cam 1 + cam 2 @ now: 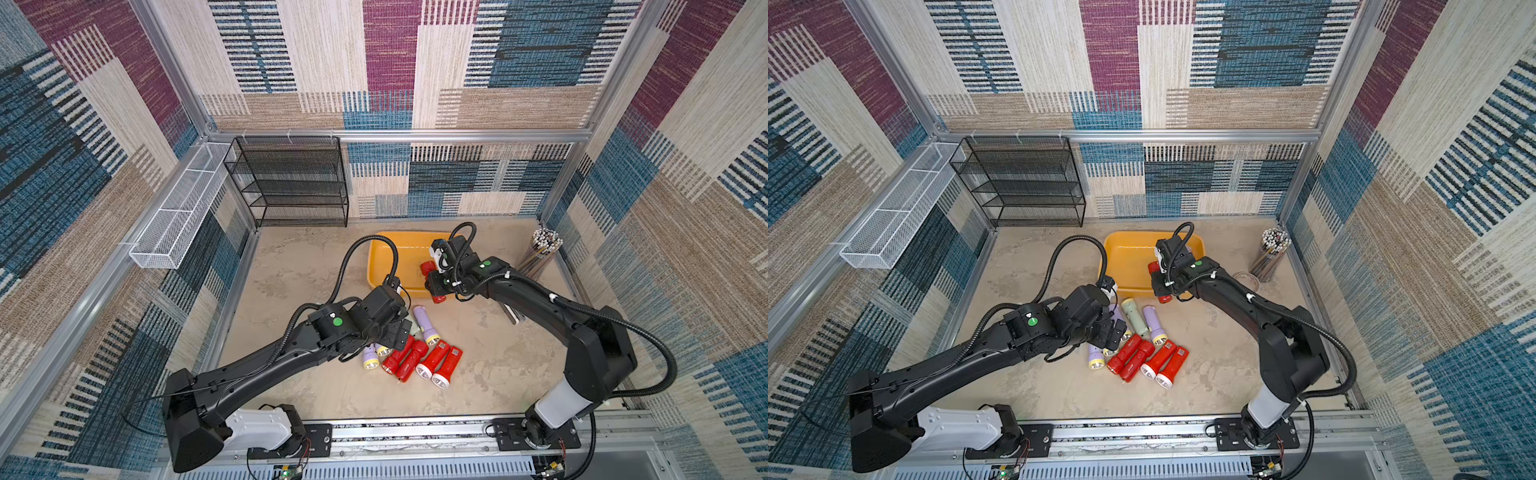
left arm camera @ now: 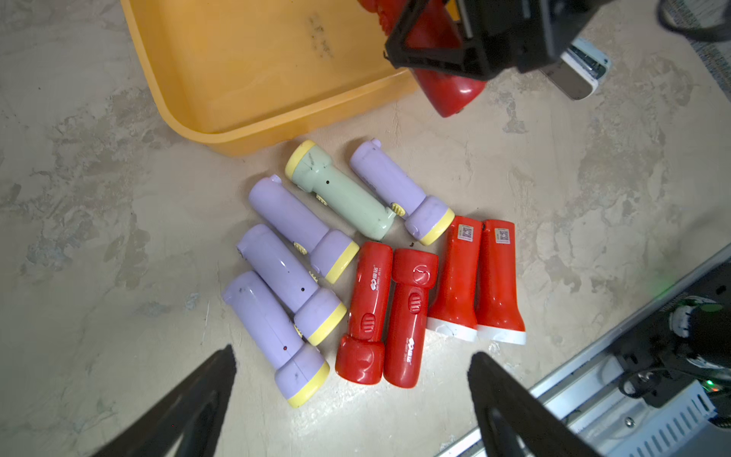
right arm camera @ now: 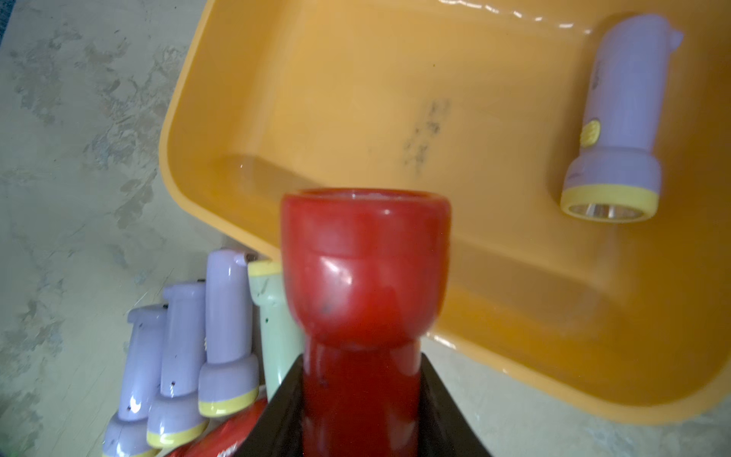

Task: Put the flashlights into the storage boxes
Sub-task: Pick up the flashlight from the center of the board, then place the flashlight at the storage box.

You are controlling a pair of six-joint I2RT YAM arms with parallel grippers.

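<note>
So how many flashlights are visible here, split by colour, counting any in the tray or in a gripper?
Lilac flashlights: 5 (4 on the table, 1 in the yellow tray)
Red flashlights: 5 (4 on the table, 1 in the right gripper)
Pale green flashlight: 1 (on the table)
Total: 11

Left arm stretched forward, left gripper (image 2: 352, 354) facing down, jaws wide. Right arm elbow-up, right gripper (image 3: 360, 372) clamped on red flashlight (image 3: 364, 269).
</note>
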